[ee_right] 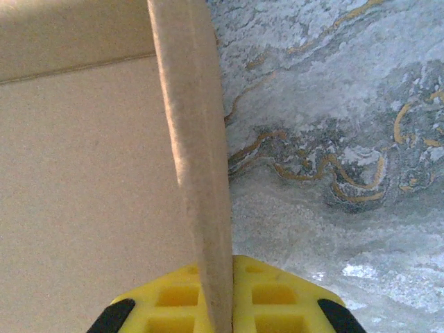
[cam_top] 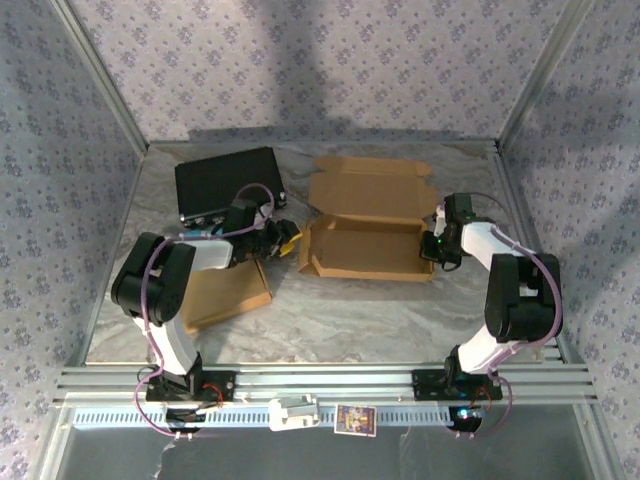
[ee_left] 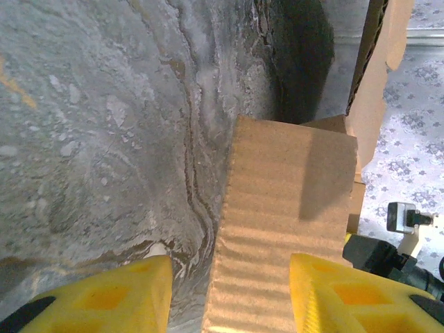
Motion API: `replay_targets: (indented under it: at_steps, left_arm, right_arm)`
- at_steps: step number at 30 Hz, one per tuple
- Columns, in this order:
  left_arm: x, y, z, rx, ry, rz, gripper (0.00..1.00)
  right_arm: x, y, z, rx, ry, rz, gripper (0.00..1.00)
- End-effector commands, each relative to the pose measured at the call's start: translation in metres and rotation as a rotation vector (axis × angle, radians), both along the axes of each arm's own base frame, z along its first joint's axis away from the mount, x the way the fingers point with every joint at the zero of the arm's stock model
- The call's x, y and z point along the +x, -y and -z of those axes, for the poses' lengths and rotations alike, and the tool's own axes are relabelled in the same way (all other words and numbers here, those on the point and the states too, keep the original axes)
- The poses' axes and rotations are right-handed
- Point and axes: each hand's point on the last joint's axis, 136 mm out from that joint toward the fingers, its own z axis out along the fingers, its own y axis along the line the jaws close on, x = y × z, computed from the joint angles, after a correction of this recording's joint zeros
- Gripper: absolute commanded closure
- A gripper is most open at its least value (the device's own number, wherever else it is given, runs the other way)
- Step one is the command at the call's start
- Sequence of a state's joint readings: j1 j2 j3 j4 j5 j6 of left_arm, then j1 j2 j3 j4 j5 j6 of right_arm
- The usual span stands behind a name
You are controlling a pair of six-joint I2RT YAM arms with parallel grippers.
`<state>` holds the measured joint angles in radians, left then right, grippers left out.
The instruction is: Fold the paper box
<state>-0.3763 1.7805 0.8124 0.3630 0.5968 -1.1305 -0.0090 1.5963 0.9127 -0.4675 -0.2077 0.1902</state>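
Note:
The brown paper box (cam_top: pixel 368 246) sits mid-table with its lid (cam_top: pixel 368 187) standing up behind it. My left gripper (cam_top: pixel 289 240) is at the box's left end. In the left wrist view it (ee_left: pixel 229 277) is open just short of the left side flap (ee_left: pixel 288 208). The flap lies beyond the fingertips, and there is nothing between the fingers. My right gripper (cam_top: pixel 432 246) is at the box's right end. In the right wrist view it (ee_right: pixel 231 267) is shut on the thin upright right wall (ee_right: pixel 198 152), with the box floor (ee_right: pixel 83 194) to its left.
A black case (cam_top: pixel 225 180) lies at the back left, behind my left arm. A flat cardboard sheet (cam_top: pixel 228 295) lies under the left arm. A small card (cam_top: pixel 354 418) and a white part (cam_top: pixel 293 412) rest on the front rail. Patterned walls enclose the table.

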Motion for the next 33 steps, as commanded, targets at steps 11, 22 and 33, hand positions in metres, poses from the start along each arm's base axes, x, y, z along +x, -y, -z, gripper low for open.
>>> replay_targets:
  at_steps: [11,22,33]
  left_arm:
    - [0.014,0.037,-0.032,-0.116,0.093,-0.006,0.57]
    - [0.008,0.045,-0.054,-0.105,0.137,-0.015,0.58]
    - [0.011,0.058,-0.057,-0.149,0.126,0.015,0.6]
  right_arm:
    - [0.01,-0.004,-0.005,0.032,0.006,-0.005,1.0]
    - [0.012,0.0,-0.002,0.008,-0.005,0.006,1.0]
    - [0.017,-0.004,-0.003,-0.005,0.003,-0.01,1.0]
